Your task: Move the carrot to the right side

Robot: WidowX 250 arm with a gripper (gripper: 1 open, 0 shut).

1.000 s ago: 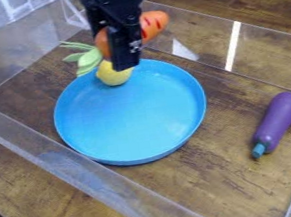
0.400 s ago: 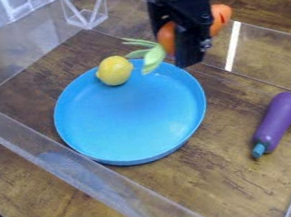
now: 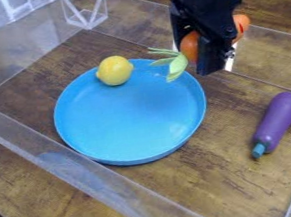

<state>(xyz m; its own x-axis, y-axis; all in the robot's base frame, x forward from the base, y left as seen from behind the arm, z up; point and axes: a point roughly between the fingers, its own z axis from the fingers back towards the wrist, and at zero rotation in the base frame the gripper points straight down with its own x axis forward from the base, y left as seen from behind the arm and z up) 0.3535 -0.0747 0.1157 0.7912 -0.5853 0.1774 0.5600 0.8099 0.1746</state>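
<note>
Camera view shows us the gripper [image 3: 211, 39] clenched on the carrot [image 3: 196, 41], holding it off the surface just past the upper right rim of the blue plate [image 3: 98, 137]. The orange body peeks out on either side of the dark fingers, and the yellow-green leafy top [image 3: 171, 62] droops toward the plate, hanging over its rim.

We think the main risk is the grip itself. The carrot looks plump and smooth, and it seems held across its body with the leaves dangling to one side, so it could pivot or slip out if the arm jolts. If it dropped here, we expect it would land on the plate's rim or roll back inside, short of the right side. The lemon [image 3: 113, 70] sits at the plate's upper left edge, well clear of the carrot. The purple eggplant [image 3: 277, 122] lies to the right of the plate, so we would want the set-down spot chosen away from it, or the carrot could knock it.

The surface is a dark wood-grain table [image 3: 48, 63], glossy enough to catch a bright streak of light to the plate's upper right. Clear plastic walls [image 3: 31, 136] fence the plate's left side and front.
</note>
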